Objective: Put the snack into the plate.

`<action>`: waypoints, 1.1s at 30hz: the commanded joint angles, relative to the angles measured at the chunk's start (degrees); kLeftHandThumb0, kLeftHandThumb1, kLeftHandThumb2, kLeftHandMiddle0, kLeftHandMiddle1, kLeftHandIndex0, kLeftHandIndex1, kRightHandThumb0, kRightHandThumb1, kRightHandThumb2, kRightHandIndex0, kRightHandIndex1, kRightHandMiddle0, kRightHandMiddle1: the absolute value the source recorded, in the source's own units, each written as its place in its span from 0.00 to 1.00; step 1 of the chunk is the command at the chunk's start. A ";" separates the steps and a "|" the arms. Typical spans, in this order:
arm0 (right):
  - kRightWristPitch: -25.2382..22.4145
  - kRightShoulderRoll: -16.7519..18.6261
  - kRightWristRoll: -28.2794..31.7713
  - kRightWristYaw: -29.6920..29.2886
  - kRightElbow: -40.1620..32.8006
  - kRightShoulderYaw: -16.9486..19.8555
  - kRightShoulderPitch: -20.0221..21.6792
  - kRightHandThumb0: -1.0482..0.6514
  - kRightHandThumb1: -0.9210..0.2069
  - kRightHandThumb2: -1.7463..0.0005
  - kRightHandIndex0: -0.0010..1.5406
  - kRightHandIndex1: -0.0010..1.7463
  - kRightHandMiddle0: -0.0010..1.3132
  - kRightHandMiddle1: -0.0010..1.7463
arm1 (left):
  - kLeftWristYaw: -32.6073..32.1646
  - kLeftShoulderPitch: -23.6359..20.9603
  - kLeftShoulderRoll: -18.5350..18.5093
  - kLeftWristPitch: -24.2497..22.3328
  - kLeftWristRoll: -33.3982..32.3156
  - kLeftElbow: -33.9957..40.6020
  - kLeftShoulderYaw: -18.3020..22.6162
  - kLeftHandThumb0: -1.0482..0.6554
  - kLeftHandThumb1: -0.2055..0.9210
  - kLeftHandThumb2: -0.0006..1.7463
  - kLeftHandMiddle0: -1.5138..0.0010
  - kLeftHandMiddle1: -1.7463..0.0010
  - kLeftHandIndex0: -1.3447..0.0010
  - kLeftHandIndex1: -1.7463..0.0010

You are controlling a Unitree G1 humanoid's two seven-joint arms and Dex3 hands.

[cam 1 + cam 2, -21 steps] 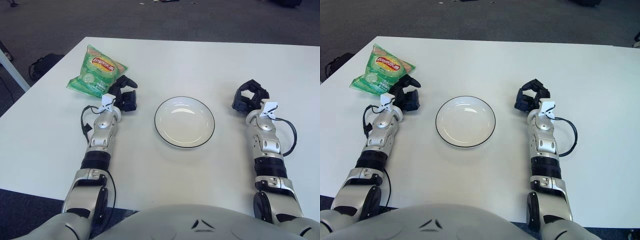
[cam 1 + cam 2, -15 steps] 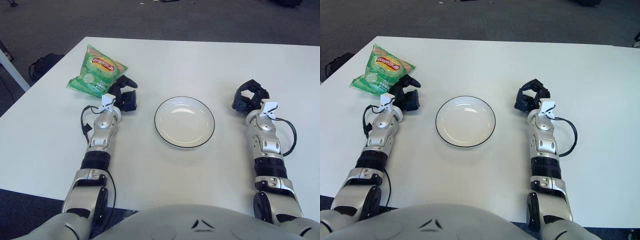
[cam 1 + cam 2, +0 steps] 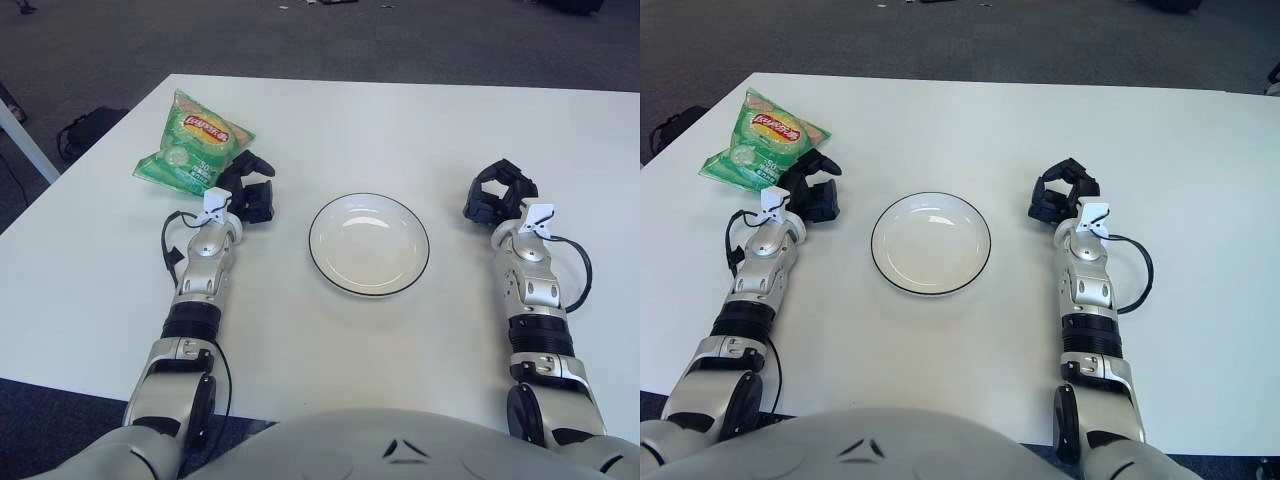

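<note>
A green snack bag (image 3: 193,142) lies flat near the table's far left corner. A white plate (image 3: 368,243) with a dark rim sits in the middle of the table, with nothing in it. My left hand (image 3: 247,192) is just right of the bag's near corner, fingers loosely spread and holding nothing. My right hand (image 3: 498,195) shows to the right of the plate, its fingers loosely curved around nothing.
The white table (image 3: 400,130) stretches wide behind the plate and hands. Its left edge runs diagonally close to the bag. A dark bag (image 3: 88,129) lies on the floor beyond that edge.
</note>
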State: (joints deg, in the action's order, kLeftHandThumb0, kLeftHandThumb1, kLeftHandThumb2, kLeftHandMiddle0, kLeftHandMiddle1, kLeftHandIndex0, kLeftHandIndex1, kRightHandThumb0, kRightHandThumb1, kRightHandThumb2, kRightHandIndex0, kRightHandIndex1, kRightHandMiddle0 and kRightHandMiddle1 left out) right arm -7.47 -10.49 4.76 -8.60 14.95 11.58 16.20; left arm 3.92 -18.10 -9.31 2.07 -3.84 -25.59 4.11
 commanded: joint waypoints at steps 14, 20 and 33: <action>-3.55 0.47 -2.20 0.38 2.62 -1.18 -3.42 0.31 0.62 0.18 0.87 1.00 0.53 1.00 | -18.64 6.06 -3.03 17.12 21.24 -5.73 -7.55 0.34 0.47 0.75 0.17 0.00 0.55 0.00; -3.79 0.24 -2.80 0.53 2.25 -1.81 -3.59 0.31 0.61 0.19 0.86 1.00 0.52 1.00 | -28.08 5.98 -4.08 20.16 28.78 -6.30 -9.74 0.34 0.47 0.75 0.18 0.00 0.55 0.00; -2.88 -0.81 -3.24 2.27 3.05 -2.83 -3.52 0.32 0.58 0.21 0.86 1.00 0.50 1.00 | -20.09 7.95 -9.49 6.43 32.11 19.47 -6.30 0.33 0.46 0.76 0.19 0.00 0.54 0.00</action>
State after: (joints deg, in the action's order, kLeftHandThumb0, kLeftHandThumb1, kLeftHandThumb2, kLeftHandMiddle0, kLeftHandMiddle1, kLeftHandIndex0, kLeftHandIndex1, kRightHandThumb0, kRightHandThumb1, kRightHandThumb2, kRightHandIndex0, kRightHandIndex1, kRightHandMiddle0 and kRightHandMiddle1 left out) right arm -7.17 -11.52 3.01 -6.81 14.75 9.53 16.37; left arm -18.49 -11.50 -18.11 13.49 27.32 -13.49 -3.55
